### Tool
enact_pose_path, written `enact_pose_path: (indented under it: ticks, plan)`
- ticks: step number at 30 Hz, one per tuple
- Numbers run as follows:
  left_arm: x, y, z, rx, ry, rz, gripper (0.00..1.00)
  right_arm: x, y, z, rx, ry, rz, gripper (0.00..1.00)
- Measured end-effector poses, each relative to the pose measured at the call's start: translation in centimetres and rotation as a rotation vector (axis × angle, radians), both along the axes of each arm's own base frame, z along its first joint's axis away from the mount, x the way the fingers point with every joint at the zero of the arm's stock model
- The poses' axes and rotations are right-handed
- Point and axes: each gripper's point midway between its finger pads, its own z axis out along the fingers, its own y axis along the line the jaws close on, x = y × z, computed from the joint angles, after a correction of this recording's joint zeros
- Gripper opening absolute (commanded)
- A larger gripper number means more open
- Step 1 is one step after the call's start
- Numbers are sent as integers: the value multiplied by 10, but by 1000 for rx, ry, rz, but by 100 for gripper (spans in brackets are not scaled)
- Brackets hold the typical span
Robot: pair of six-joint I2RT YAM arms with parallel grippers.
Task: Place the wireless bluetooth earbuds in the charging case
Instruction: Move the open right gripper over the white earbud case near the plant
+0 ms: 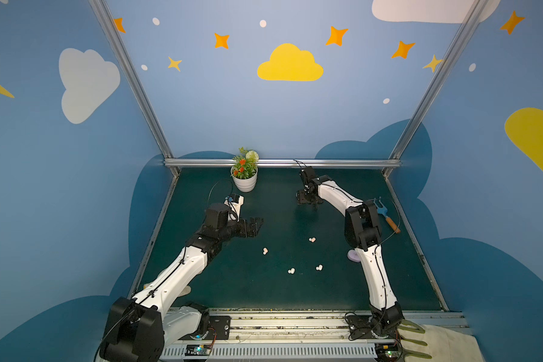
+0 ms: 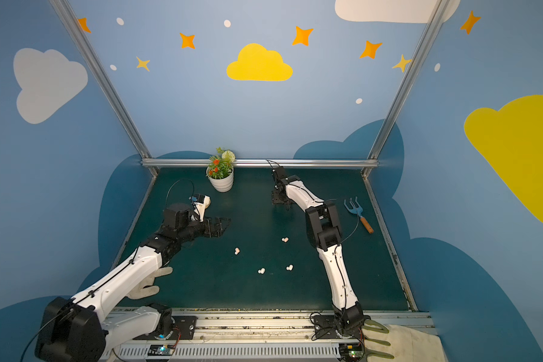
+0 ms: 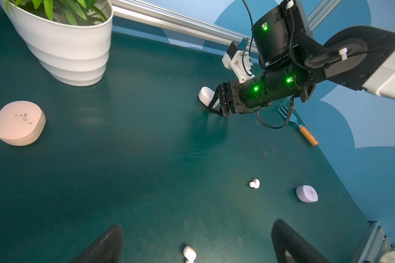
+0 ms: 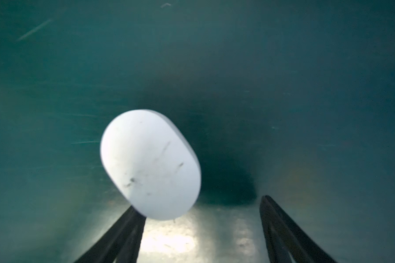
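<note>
At the far side of the dark green worktop, my right pincer stands released beside the white oval plastic case, my left pincer is released too, and the tiny whitish earbuds lie loose mid-worktop.

Four small whitish earbuds in view, three oval cases, one pink, one white, one lilac, one potted plant, one garden fork, two gloves, two robot arms

No readable text, label, brand or number shows on anything in any view.
</note>
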Motion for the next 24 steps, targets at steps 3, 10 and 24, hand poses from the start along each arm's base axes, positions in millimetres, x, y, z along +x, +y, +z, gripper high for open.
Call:
enact_pose_path:
  ticks: [3,10,24]
  plan:
    - [1,0,-4,3,10,2,100,3,-7,1,-17,-9,-15,77]
    - [4,2,-6,2,15,8,100,11,-25,1,-26,-14,-48,77]
    - [5,1,-11,-6,31,-2,100,-4,-5,28,97,-18,-46,87]
